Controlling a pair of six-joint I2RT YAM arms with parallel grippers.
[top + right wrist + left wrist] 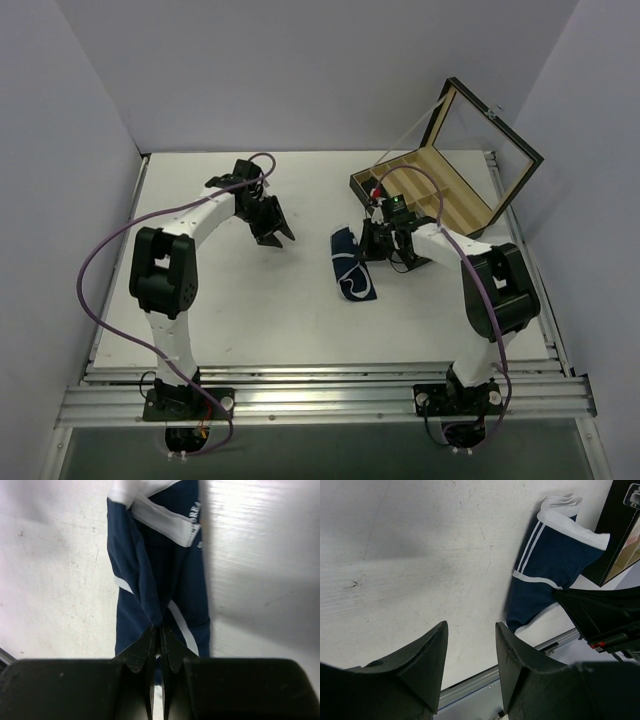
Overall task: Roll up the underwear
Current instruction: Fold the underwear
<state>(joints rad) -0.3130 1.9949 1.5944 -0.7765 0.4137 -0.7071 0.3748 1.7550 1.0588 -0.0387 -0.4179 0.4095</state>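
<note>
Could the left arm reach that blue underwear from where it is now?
Probably yes. The left hand is open, with only bare table between it and the underwear. The right hand pinches the fabric on the far side, so it looks unlikely to block.

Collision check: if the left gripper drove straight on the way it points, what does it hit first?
Probably bare table. The open left gripper aims at empty surface, and the underwear lies right of that line. Depth is unclear.

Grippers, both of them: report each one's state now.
Left gripper: open, holding nothing.
Right gripper: shut on a fold of the underwear.
</note>
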